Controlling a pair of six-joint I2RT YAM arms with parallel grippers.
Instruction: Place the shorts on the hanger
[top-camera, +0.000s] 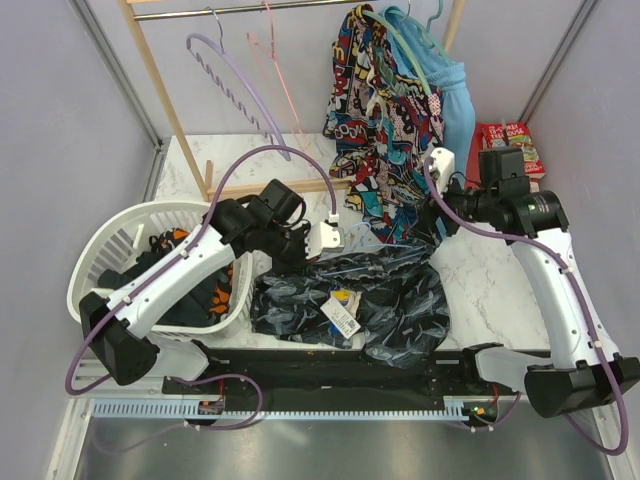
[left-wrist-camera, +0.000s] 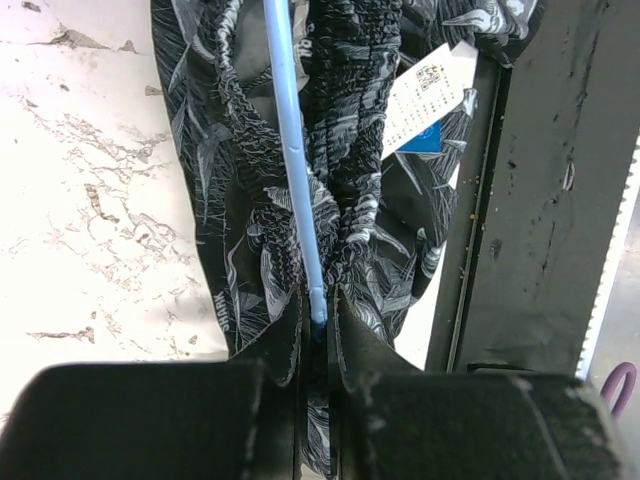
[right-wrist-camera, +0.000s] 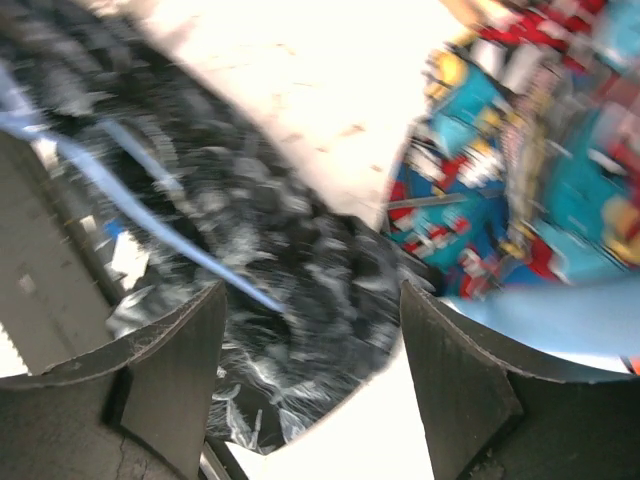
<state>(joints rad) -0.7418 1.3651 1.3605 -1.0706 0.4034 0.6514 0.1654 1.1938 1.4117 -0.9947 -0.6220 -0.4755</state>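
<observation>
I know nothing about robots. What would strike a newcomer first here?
The dark leaf-print shorts sprawl front and centre, with a pale blue hanger lying along them, its end pinched in the left gripper. At the back hangs a loud comic-print garment, and a white basket sits at the left.

fingers (left-wrist-camera: 365, 350) pinch hanger (left-wrist-camera: 295, 170) end | shorts (left-wrist-camera: 345, 120) beneath | tag (left-wrist-camera: 425, 95) right
</observation>
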